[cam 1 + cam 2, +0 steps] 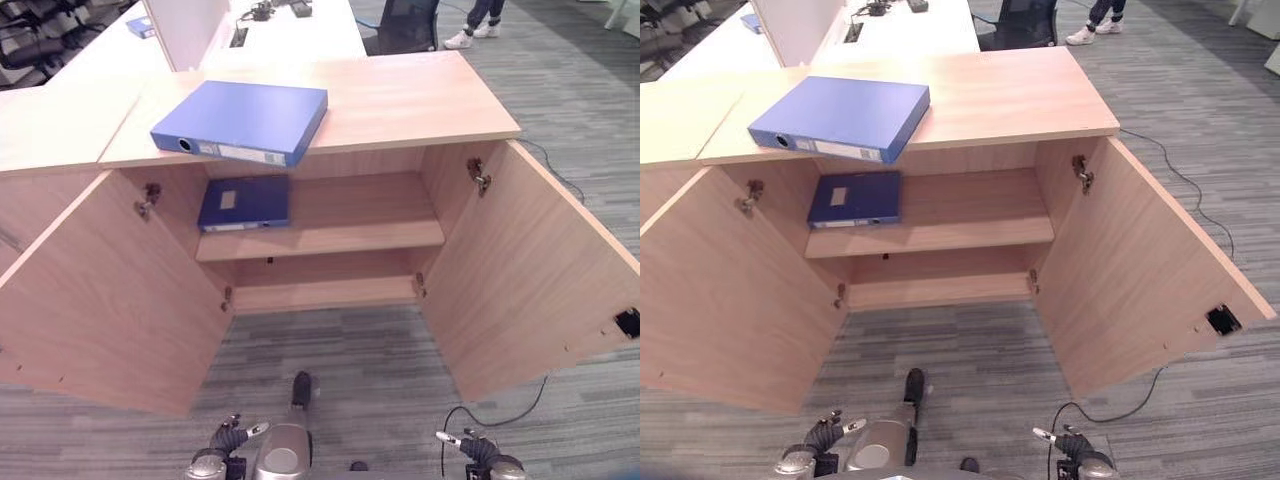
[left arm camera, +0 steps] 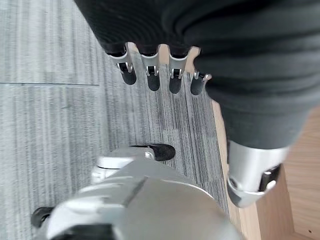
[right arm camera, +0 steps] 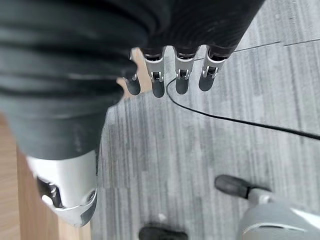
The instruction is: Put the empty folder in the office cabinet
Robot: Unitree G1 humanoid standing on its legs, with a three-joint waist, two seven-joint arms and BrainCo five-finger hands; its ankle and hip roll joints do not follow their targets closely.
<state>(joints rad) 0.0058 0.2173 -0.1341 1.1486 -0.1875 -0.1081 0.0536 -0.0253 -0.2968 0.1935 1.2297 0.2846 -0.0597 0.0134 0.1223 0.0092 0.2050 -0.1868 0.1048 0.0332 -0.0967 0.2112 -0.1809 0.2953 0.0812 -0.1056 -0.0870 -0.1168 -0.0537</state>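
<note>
A blue folder [image 1: 243, 120] lies flat on the wooden top of the office cabinet [image 1: 400, 100], towards its left end, with one corner past the front edge. A second blue folder [image 1: 244, 202] lies on the left of the upper shelf [image 1: 350, 235] inside. Both cabinet doors stand wide open. My left hand [image 2: 151, 75] hangs low over the carpet, well in front of the cabinet, with straight fingers holding nothing. My right hand [image 3: 158, 80] hangs the same way on the other side, open and holding nothing.
The left door [image 1: 100, 300] and the right door [image 1: 530, 270] swing out towards me on either side. Grey carpet [image 1: 330, 350] lies between them. Behind the cabinet are white desks [image 1: 300, 35], a black office chair [image 1: 405, 25] and a person's legs [image 1: 480, 22].
</note>
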